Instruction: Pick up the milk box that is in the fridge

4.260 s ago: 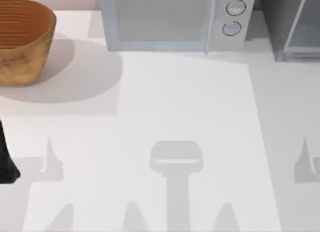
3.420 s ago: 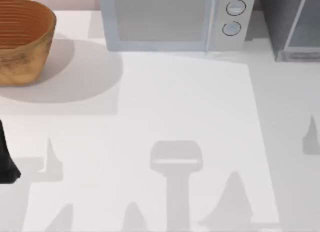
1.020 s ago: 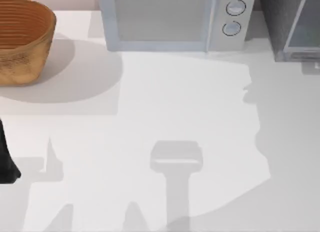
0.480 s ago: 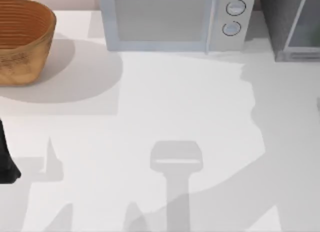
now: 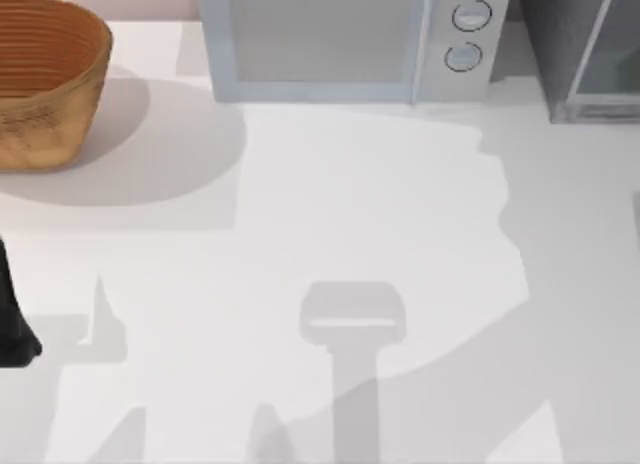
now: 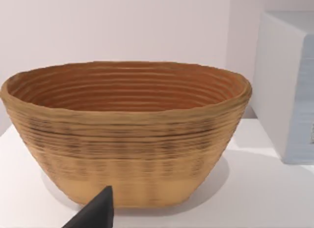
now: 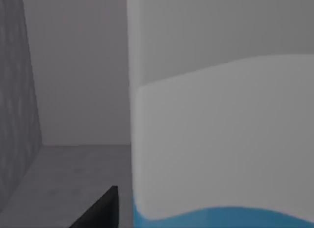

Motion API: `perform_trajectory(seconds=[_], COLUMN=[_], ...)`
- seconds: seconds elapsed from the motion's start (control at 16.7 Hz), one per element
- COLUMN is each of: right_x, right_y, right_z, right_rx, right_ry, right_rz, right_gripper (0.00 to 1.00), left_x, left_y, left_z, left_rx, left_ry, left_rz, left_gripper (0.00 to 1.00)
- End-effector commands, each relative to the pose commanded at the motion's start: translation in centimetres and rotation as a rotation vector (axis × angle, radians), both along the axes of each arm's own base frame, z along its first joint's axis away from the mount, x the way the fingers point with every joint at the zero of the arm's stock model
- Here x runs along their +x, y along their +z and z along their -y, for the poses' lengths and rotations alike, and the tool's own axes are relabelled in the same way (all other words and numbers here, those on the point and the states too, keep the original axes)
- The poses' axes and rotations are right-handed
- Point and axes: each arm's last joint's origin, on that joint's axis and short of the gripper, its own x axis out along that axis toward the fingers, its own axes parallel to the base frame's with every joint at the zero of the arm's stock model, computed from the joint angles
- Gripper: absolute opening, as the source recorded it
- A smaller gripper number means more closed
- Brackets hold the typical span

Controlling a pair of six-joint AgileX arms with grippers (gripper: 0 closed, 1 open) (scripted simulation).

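White tabletop (image 5: 330,214) carries basket (image 5: 45,79), microwave (image 5: 340,44), fridge (image 5: 580,49); claw states unreadable.

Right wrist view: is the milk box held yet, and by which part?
Cannot be told. The milk box looms close inside the fridge, one dark finger tip beside it; no contact is visible. The left gripper sits parked at the table's left edge.

One woven basket (image 5: 45,79), one microwave (image 5: 340,44) with two round knobs (image 5: 470,16), and one fridge (image 5: 585,49) are counted on the tabletop (image 5: 350,214). One milk box (image 7: 221,139) is counted inside the fridge.
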Motion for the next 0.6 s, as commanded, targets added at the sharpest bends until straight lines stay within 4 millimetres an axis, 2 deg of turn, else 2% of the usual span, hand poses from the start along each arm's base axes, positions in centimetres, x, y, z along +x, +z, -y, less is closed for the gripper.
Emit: perform_trajectory(seconds=[0.6], right_x=[0.0], right_y=[0.0], right_z=[0.0], right_rx=[0.0], right_ry=[0.0], right_rz=[0.0], right_gripper=[0.1], left_x=[0.0], left_y=[0.0], left_z=[0.0], left_rx=[0.0], left_ry=[0.0], left_rz=[0.0], left_gripper=[1.0])
